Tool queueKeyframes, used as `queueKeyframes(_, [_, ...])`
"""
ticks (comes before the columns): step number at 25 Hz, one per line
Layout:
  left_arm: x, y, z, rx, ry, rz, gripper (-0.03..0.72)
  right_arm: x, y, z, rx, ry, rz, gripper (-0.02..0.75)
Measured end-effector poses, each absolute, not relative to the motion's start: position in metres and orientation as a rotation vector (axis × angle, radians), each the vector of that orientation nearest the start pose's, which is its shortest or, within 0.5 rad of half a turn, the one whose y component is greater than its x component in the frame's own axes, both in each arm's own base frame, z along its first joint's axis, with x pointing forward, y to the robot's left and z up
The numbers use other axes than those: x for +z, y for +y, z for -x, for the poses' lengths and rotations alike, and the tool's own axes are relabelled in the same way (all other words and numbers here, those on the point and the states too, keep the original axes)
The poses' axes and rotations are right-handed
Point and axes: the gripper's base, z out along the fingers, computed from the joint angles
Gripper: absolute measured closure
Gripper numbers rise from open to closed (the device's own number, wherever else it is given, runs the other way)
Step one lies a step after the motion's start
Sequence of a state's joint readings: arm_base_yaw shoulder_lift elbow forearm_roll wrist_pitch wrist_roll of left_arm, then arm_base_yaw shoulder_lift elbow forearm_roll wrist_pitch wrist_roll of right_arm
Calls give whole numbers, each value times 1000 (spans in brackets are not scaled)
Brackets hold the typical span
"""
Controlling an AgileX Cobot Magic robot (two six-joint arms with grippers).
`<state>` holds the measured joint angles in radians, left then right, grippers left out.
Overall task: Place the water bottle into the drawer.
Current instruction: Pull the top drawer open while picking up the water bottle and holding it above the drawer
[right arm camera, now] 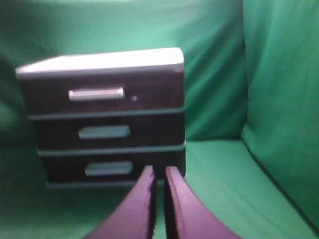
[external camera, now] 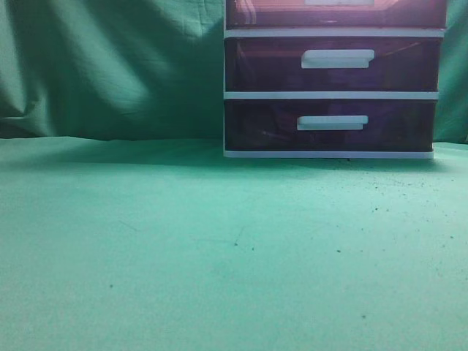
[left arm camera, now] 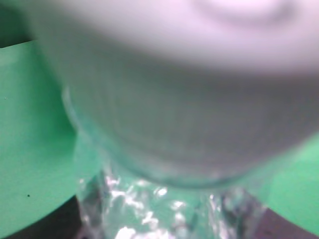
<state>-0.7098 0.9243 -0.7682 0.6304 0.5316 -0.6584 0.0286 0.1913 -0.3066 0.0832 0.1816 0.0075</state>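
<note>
The water bottle (left arm camera: 169, 149) fills the left wrist view, blurred and very near, with its white cap (left arm camera: 199, 30) at the top and its clear ribbed body at the bottom. My left gripper (left arm camera: 169, 230) shows only as dark finger parts in the bottom corners, on both sides of the bottle, and looks shut on it. The dark drawer cabinet (external camera: 333, 80) with white handles stands at the back right, and all visible drawers are closed. In the right wrist view my right gripper (right arm camera: 159, 174) is shut and empty, pointing at the cabinet (right arm camera: 104, 119) from some distance. Neither arm nor the bottle shows in the exterior view.
Green cloth (external camera: 219, 248) covers the table and hangs as a backdrop (external camera: 110, 66) behind and to the right of the cabinet. The cabinet has three drawers with handles (right arm camera: 95, 93) facing the front.
</note>
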Motion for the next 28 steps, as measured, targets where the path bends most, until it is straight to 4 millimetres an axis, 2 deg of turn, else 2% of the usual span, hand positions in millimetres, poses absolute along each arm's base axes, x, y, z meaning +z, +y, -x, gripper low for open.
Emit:
queueKeyframes(4, [334,-102,-160,-177,2013,-447,389,293,4,-97,-9,1766,91,689])
queueKeyframes(6, [334,-102,-160,-177,2013,-447,389,293,4,-118,-109,1757,200,689])
queueKeyframes(12, [334,-102,-160,-175,2012,-449,389,313,8,-181,-534,1421,599,689])
queueKeyframes(15, [334,-102,-161,-174,2013,-449,389,315,16,-216,-622,1347,771,689])
queueKeyframes(19, [334,-102,-161,-176,2011,-450,389,305,32,-262,-682,1302,1007,689])
queueKeyframes(20, [334,-102,-161,-176,2011,-450,389,301,38,-272,-691,1285,1064,615])
queueKeyframes(24, [334,-102,-161,-176,2011,-450,389,297,61,-310,-745,1190,1248,444])
queueKeyframes(25, [334,-102,-161,-176,2011,-450,389,296,66,-320,-760,1177,1289,415])
queueKeyframes(28, [334,-102,-161,-174,2013,-449,389,294,72,-345,-800,1155,1369,416])
